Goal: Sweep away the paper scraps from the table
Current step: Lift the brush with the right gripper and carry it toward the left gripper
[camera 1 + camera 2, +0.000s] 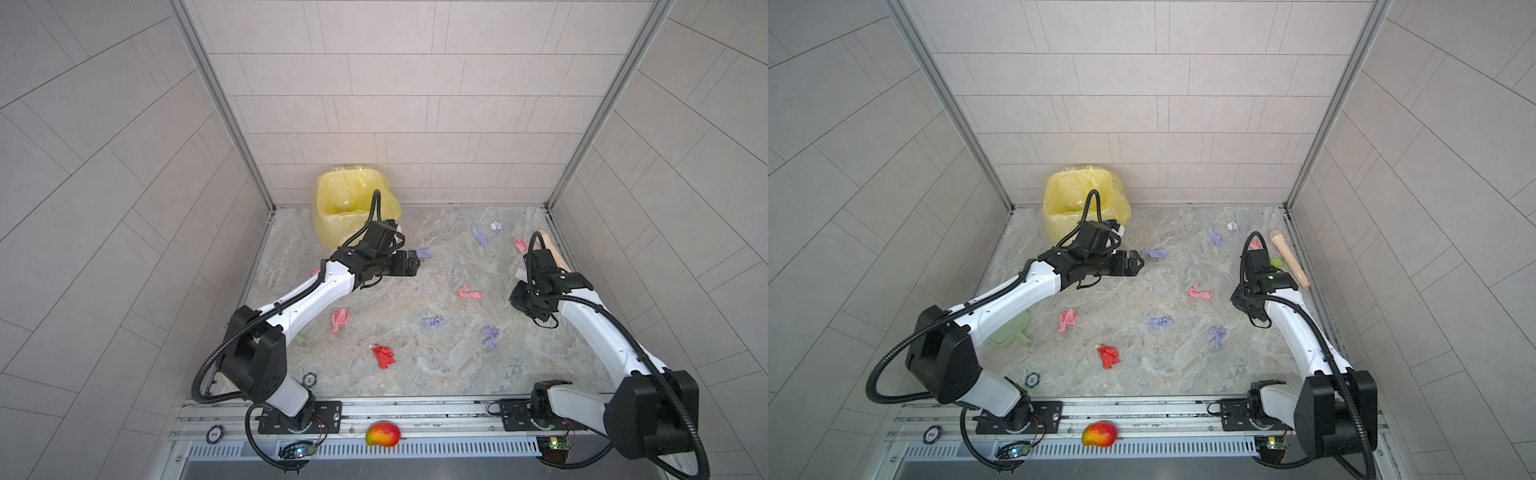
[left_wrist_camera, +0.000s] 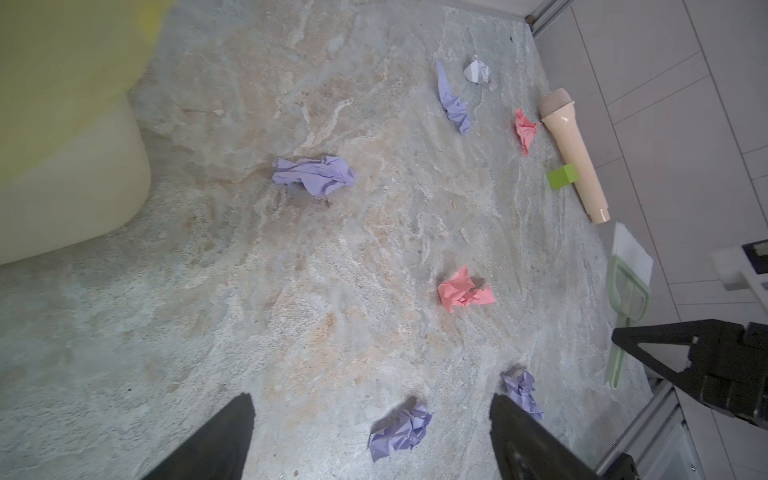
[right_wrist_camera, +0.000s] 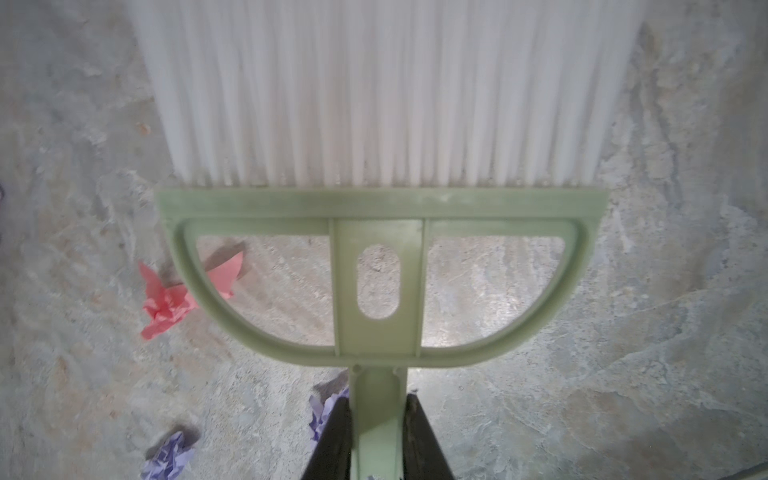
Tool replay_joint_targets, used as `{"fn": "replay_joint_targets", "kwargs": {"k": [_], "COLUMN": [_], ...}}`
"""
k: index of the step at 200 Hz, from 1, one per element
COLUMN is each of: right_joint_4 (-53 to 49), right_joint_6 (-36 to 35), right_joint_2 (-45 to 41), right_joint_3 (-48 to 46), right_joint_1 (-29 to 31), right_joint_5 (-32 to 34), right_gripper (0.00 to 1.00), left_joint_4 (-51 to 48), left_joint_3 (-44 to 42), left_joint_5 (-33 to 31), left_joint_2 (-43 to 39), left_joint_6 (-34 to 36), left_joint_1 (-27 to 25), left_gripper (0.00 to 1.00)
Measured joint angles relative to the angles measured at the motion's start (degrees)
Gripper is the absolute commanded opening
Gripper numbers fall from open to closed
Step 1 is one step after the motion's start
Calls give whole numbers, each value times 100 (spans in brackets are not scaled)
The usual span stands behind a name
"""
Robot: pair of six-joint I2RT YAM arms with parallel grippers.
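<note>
Looking across our marbled table (image 1: pixel 415 374), walled by pale tiles (image 1: pixel 415 124), we see paper scraps (image 1: pixel 383 355) scattered over it. A yellow-bagged bin (image 1: pixel 328 224) stands at the far left corner. Our left gripper (image 1: pixel 1137 262) hangs spread wide; our right gripper (image 3: pixel 376 415) clamps the handle of a green brush (image 3: pixel 376 203).
</note>
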Motion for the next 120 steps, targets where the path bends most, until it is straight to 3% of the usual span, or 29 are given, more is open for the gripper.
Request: {"fn": "replay_joint_targets", "kwargs": {"k": [65,120], "right_joint_4": [138,446], "right_joint_6": [-555,-837], "right_joint_2": [-20,138], "right_joint_3": [754,1128], "right_joint_1": [1390,2031], "right_joint_5": [-186,-334], "right_gripper": [0,0], "left_joint_4": [931,2116], "left_joint_3": [155,162], "left_joint_5": [765,1145], "left_joint_2": [439,579], "left_joint_6": [-649,-1598], "left_joint_1": [-463,-568], "left_gripper": [93,77]}}
